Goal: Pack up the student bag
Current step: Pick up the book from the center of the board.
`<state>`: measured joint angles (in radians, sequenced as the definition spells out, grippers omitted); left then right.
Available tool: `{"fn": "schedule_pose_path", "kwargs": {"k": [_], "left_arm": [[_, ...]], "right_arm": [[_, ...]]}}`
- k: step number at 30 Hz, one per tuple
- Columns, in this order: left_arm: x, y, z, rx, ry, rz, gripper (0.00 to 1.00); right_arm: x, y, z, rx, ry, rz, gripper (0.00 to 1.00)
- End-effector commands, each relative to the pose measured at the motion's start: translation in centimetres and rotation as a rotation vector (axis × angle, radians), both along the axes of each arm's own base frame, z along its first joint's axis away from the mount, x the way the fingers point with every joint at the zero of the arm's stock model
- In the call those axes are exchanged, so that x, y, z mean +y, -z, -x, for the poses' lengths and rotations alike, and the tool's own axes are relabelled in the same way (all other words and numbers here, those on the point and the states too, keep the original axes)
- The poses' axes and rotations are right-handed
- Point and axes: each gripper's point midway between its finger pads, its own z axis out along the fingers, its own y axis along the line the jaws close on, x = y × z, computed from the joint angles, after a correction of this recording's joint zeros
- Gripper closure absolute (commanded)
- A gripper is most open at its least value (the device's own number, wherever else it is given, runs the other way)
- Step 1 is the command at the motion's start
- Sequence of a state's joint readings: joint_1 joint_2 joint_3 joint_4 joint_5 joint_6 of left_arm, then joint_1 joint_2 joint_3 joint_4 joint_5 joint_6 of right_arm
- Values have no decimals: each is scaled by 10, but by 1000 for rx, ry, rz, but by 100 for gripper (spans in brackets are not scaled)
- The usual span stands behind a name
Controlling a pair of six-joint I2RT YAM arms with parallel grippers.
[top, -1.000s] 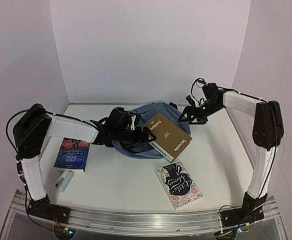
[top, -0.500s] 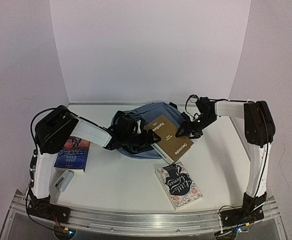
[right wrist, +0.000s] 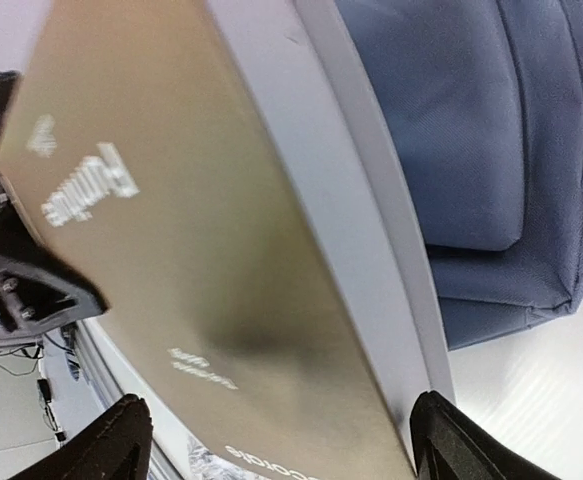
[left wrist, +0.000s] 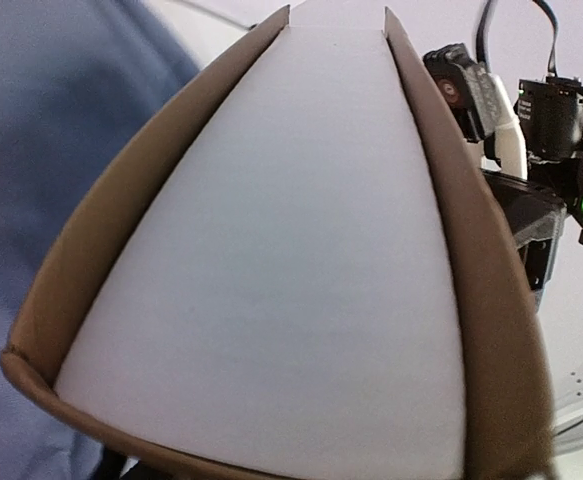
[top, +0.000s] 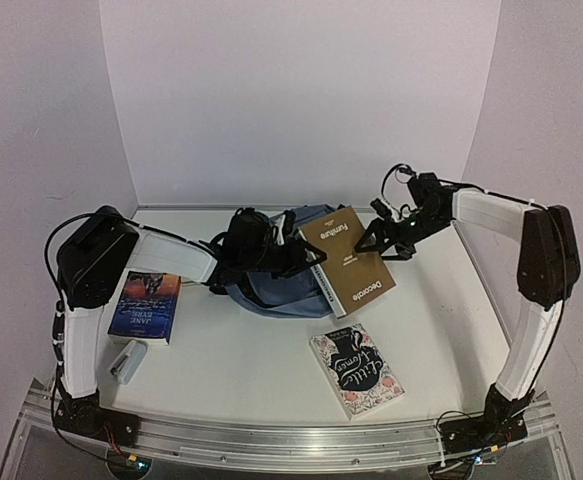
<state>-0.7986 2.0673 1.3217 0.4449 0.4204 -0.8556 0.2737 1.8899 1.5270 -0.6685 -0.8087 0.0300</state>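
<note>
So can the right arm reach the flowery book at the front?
Probably yes. The flowery book lies flat in the open with nothing on it, and the right gripper is open, though it is up at the brown book that the left gripper holds up.

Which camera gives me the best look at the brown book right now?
Top external: the whole brown book shows there, tilted over the student bag, with its cover lettering visible. The left wrist view shows only its white page edge between the covers, very close. The right wrist view shows a blurred slice of cover.
</note>
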Motion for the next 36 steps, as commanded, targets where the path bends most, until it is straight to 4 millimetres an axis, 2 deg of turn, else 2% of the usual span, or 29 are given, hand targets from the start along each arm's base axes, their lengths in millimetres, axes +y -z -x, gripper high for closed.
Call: {"fn": "schedule_pose_path", "kwargs": {"k": [1, 6, 12, 18, 22, 25, 27, 31, 34, 36], "left_arm": [[6, -95, 20, -181, 80, 87, 92], [12, -120, 36, -195, 177, 90, 96], [17, -137, 62, -198, 313, 120, 99], [19, -151, 83, -237, 414, 168, 99], [19, -160, 92, -255, 463, 223, 98], [16, -162, 93, -250, 479, 251, 98], [16, -162, 92, -248, 476, 259, 98], [14, -159, 86, -246, 456, 257, 95], [14, -156, 81, -243, 430, 244, 88], [14, -155, 79, -235, 415, 232, 79]], "right_arm": [[-14, -69, 15, -138, -2, -79, 2], [-23, -87, 35, -185, -68, -54, 2], [-15, -100, 73, -123, -177, -147, 2], [-8, -105, 99, -88, -236, -218, 2], [6, -99, 115, -16, -274, -269, 2], [11, -103, 122, 6, -287, -299, 4], [14, -106, 127, 9, -299, -313, 9], [15, -115, 131, -8, -305, -320, 33], [14, -125, 132, -44, -301, -311, 51], [13, -131, 131, -68, -292, -299, 62]]}}
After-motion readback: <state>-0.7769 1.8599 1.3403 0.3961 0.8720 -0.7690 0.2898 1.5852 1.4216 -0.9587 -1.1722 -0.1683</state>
